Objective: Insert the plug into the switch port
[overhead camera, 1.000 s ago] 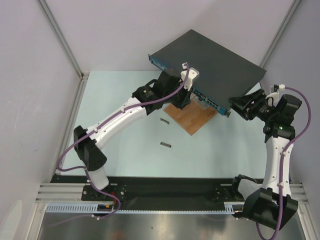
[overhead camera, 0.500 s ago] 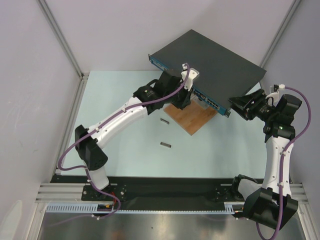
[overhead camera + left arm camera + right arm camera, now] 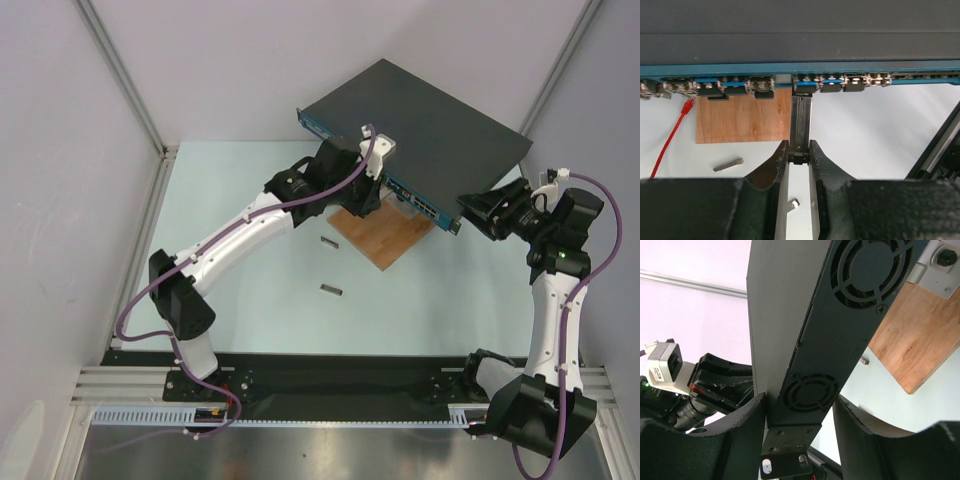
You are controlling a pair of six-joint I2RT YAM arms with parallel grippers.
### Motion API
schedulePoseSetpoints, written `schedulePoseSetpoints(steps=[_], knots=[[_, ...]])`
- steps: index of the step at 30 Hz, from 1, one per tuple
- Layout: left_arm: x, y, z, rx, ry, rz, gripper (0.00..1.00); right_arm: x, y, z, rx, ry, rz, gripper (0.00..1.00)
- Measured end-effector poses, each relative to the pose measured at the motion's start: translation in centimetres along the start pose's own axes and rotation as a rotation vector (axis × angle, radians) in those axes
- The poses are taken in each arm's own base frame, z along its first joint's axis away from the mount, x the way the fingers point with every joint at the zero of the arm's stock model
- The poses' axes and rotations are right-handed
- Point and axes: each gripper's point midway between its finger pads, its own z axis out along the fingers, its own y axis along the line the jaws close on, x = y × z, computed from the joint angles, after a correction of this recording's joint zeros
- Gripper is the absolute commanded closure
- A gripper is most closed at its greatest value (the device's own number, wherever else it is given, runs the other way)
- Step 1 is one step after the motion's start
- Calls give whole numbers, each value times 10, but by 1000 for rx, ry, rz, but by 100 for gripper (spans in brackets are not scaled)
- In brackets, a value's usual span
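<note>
Two small loose metal pieces [image 3: 331,289] lie on the table [image 3: 450,300], well short of the switch [image 3: 420,110]. Left gripper [image 3: 799,150] is pinched narrow on the tail of the plug [image 3: 801,117], so the long body points square at the switch's blue face. The tip is at the mouth of a port [image 3: 804,89] mid-row; can't tell how deep. Wooden board [image 3: 740,120] lies below the switch front. Right gripper [image 3: 800,407] is spread wide, clamping the switch's fan end, likely bracing it against the push.
</note>
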Motion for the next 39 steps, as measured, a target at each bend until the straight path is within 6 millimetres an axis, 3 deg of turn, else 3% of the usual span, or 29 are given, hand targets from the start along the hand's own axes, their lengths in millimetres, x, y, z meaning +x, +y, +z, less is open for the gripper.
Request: schedulePoseSetpoints(steps=[18, 39], knots=[[-2, 2, 1, 12, 31, -30, 100, -1, 1, 0, 1, 6, -1, 73], [-14, -2, 7, -128, 45, 17, 100, 1, 1, 1, 16, 14, -11, 76]])
